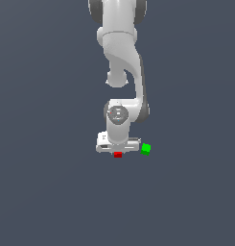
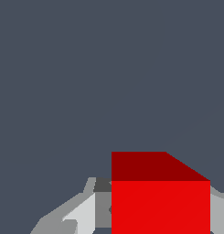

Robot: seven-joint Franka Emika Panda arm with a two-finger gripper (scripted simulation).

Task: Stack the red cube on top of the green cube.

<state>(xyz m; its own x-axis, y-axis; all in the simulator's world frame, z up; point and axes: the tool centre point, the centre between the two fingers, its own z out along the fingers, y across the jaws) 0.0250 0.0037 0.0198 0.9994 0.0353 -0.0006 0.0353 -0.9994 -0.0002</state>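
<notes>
The red cube (image 1: 118, 154) (rigid, light, best pinched on opposite flat faces) is seemingly held between the end effector (image 1: 118, 152) fingers, lower centre of the frame.

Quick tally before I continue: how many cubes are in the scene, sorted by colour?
Red cube: 1, directly under the gripper
Green cube: 1, apart from it, toward the exterior view's right
Total: 2 cubes
</notes>
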